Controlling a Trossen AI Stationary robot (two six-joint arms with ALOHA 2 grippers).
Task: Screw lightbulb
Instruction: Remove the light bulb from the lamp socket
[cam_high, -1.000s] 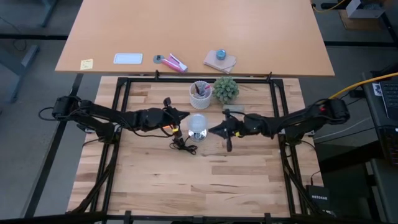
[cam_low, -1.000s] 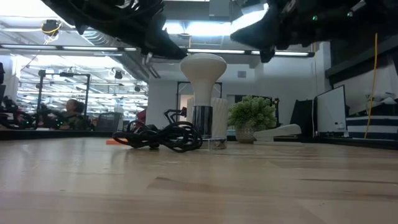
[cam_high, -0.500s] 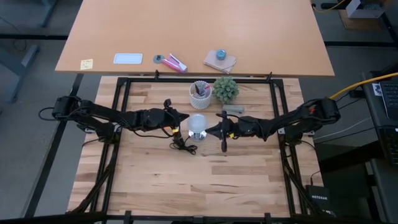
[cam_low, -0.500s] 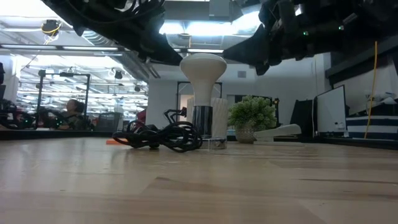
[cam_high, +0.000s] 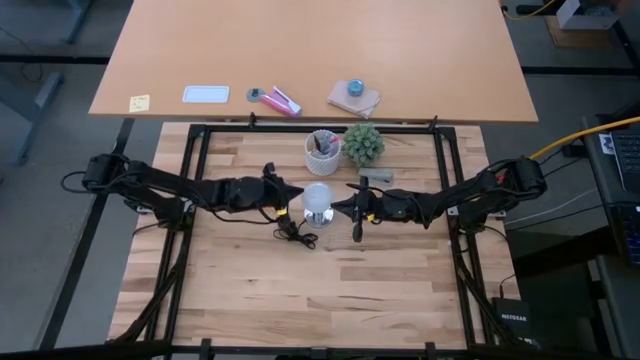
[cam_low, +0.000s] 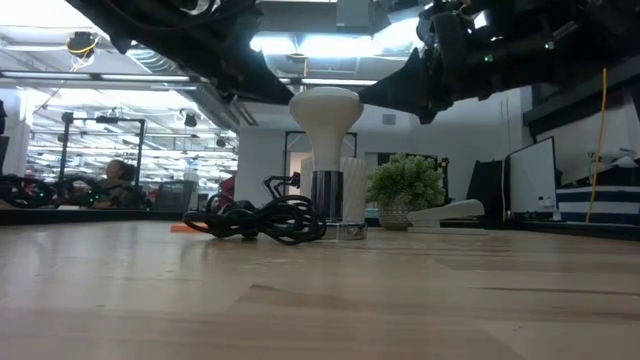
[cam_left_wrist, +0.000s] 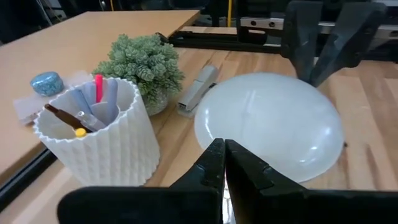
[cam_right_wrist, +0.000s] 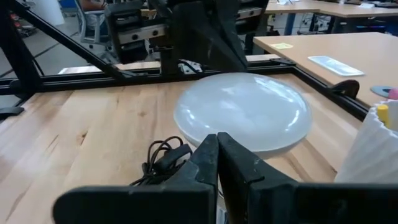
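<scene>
Lightbulb stands upright on a round chrome base at mid-table, just in front of the white cup, with the black cord coiled at its foot. I see the left gripper on one side of the dome and the right gripper on the other, each with fingers pressed together and holding nothing. I can make out the socket under the bulb; the cord lies beside it.

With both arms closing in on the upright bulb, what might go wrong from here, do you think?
The lightbulb stands tall on a narrow base; a sideways nudge from the right gripper may tip it. The left gripper sits close opposite, so the arms might collide. The black cord coiled at its foot could snag.
</scene>
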